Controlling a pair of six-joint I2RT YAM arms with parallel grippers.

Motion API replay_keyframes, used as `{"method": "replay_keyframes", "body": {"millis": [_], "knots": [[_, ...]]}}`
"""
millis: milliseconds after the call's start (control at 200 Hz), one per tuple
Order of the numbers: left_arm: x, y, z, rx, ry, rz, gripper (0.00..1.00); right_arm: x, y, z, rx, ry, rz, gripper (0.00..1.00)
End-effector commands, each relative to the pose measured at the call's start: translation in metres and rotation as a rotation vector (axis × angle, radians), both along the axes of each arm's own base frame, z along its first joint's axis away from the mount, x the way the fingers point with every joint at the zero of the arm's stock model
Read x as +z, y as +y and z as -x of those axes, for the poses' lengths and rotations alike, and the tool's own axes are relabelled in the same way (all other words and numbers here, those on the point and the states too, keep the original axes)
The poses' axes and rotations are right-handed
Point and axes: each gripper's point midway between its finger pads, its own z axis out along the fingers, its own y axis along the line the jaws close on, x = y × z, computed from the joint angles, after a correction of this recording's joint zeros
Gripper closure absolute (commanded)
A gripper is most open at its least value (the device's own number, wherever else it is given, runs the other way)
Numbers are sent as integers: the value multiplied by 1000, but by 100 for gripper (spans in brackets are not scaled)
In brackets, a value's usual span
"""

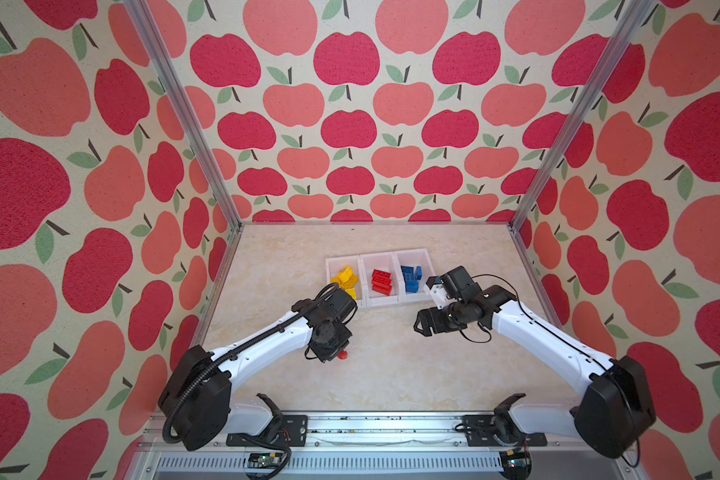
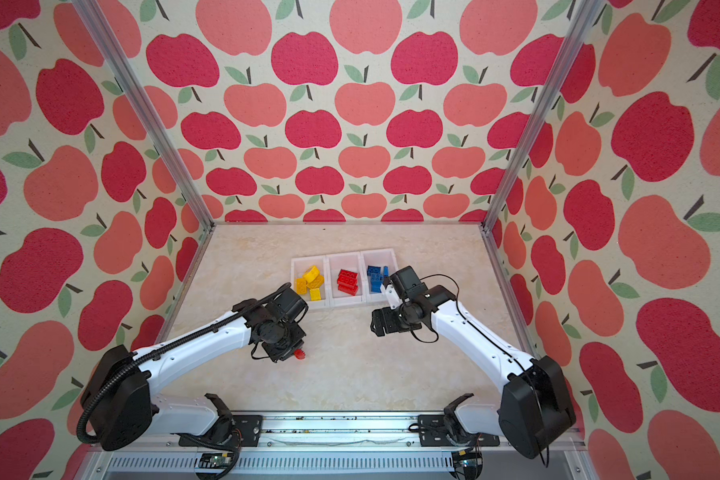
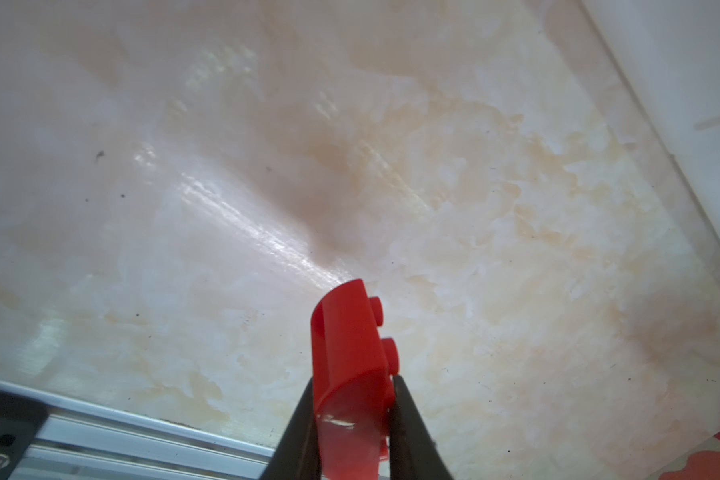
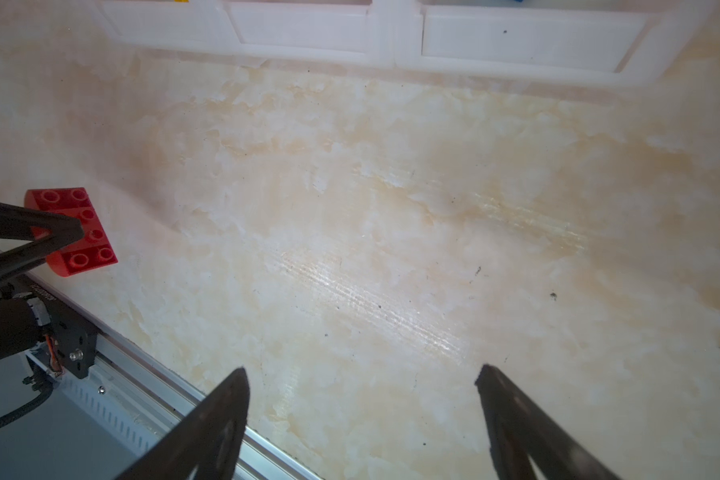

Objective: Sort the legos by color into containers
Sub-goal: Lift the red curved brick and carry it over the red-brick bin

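L gripper [image 3: 353,380], lower centre-left in both top views, clenched on curved red studded plastic brick [image 3: 346,332] low by beige marbled tabletop [image 1: 391,374]. Three joined white plastic bins [image 1: 381,301] mid-frame: yellow bricks [image 1: 344,276], red bricks [image 1: 382,281], blue bricks [image 1: 410,276], L to R. R gripper [image 4: 362,374], right of centre, jaws spread, grasping nothing.

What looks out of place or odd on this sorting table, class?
One red brick is outside the containers, toward the table's front edge, pinched in the left gripper. The yellow bricks, red bricks and blue bricks each lie in their own container; nothing looks spilled or mixed.
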Motion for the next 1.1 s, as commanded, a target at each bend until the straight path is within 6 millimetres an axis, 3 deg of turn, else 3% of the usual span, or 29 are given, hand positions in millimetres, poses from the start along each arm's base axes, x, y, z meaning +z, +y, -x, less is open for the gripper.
{"method": "replay_keyframes", "body": {"millis": [0, 305, 475, 830, 1096], "knots": [[17, -9, -19, -129, -43, -33, 92, -1, -3, 3, -40, 7, -31, 9], [62, -53, -97, -313, -205, -23, 95, -3, -12, 3, -93, -14, -33, 5], [77, -76, -139, -395, -275, -11, 95, 0, -15, -1, -117, -34, -29, 5], [75, -117, -220, -539, -362, -15, 95, -2, -14, -10, -151, -43, -35, 5], [60, -126, -256, -581, -378, -46, 94, 1, -15, -12, -167, -51, -32, 5]]}}
